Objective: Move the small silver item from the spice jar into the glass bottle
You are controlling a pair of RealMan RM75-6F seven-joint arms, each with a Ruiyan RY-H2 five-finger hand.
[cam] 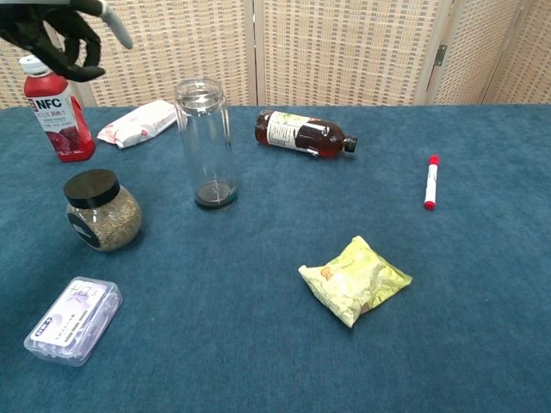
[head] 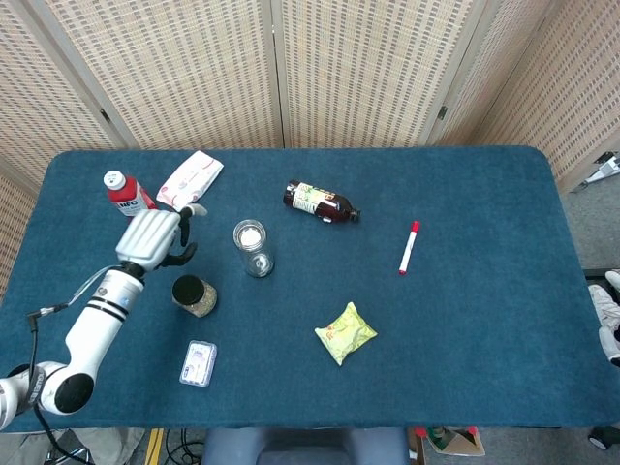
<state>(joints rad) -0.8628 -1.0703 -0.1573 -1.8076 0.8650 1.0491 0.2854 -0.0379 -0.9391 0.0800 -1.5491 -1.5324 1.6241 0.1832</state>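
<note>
Table (head: pixel 465 320): blue cloth | backdrop: woven screens (head: pixel 368 68) | left hand (head: pixel 150 237): fingers apart, empty, raised

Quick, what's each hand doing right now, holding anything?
Left hand: open, fingers apart and loosely curled, holding nothing, raised near the red bottle.
Right hand: not in view.

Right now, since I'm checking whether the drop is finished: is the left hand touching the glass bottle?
Apart. The head view shows bare table cloth between the left hand and the glass bottle; the chest view agrees, with the hand raised well off to the bottle's side.
</note>
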